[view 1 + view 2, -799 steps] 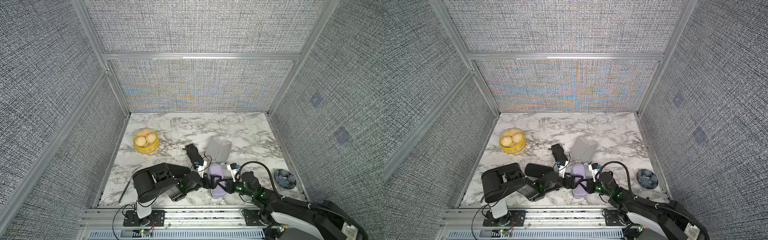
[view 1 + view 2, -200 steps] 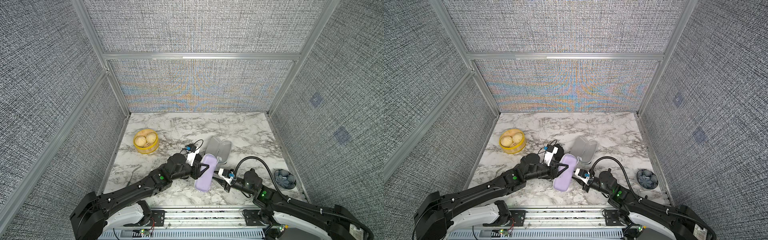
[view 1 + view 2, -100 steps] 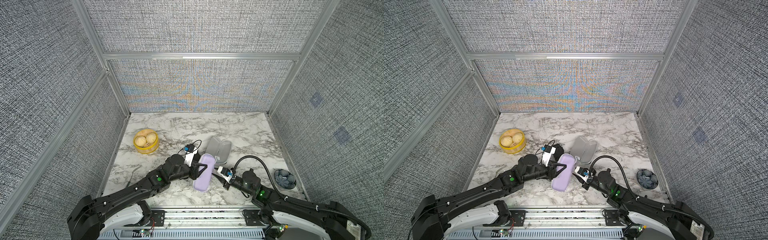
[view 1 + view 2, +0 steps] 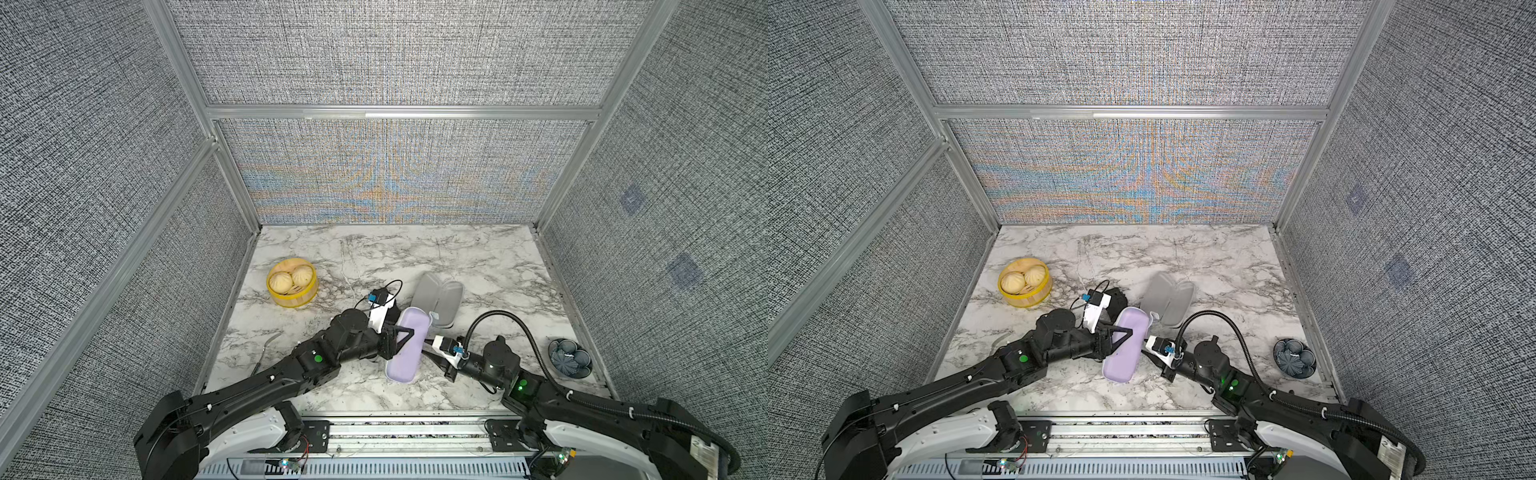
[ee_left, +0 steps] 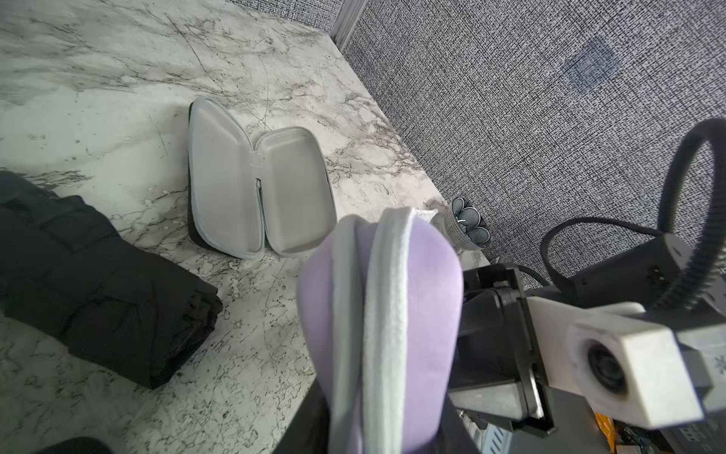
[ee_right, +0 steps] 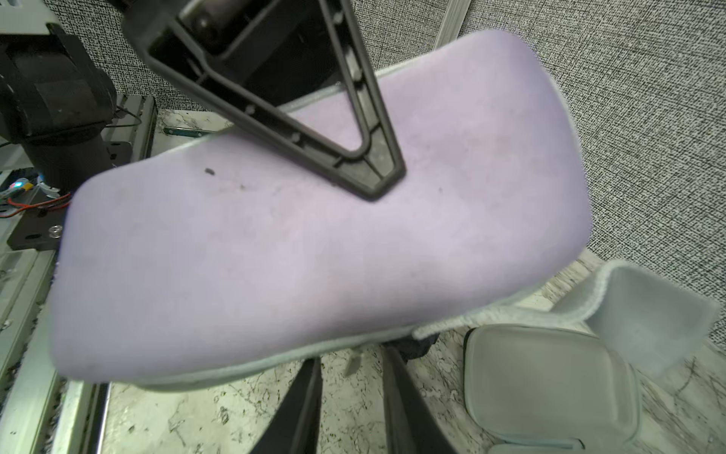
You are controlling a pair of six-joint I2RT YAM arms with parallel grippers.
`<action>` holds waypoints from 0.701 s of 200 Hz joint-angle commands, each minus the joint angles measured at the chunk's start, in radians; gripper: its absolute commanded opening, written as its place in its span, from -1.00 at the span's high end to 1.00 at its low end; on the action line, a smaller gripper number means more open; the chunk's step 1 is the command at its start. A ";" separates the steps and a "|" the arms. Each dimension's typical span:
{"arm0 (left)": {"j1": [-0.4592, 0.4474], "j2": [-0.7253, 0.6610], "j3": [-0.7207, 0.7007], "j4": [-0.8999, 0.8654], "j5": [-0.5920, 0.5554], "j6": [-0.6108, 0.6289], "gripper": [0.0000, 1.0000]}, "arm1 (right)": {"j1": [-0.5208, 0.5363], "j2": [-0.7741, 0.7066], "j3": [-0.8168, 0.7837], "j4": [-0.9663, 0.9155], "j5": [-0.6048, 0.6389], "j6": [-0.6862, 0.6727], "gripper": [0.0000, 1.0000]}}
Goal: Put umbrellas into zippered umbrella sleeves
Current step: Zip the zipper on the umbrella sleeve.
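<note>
Front-centre over table (image 4: pixel 478 257), lavender sleeve (image 4: pixel 405 359) aloft, pinched in closed L gripper (image 4: pixel 409 332); R gripper (image 6: pixel 351 365) jaws slightly apart beneath edge, hold unclear; risk: sleeve twisting/slipping from single pinch w/ zip tug.

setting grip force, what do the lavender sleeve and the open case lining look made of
Lavender sleeve: matte suede-like fabric, probably over a stiff shell, as it shows no sag while held. Open case lining: grey matte felt-like fabric, seemingly moulded into dished halves.

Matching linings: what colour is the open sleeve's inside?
Pale grey, on the open sleeve; best in the left wrist view.
</note>
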 commanded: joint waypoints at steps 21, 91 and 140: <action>0.001 0.018 0.006 0.059 0.014 -0.004 1.00 | 0.006 0.043 0.038 0.059 -0.012 -0.009 0.75; 0.003 0.016 0.014 0.041 -0.035 0.002 1.00 | 0.030 0.023 0.007 -0.059 -0.008 -0.005 1.00; 0.038 0.061 0.013 0.103 -0.027 -0.012 1.00 | 0.110 0.014 -0.022 -0.090 0.002 0.013 1.00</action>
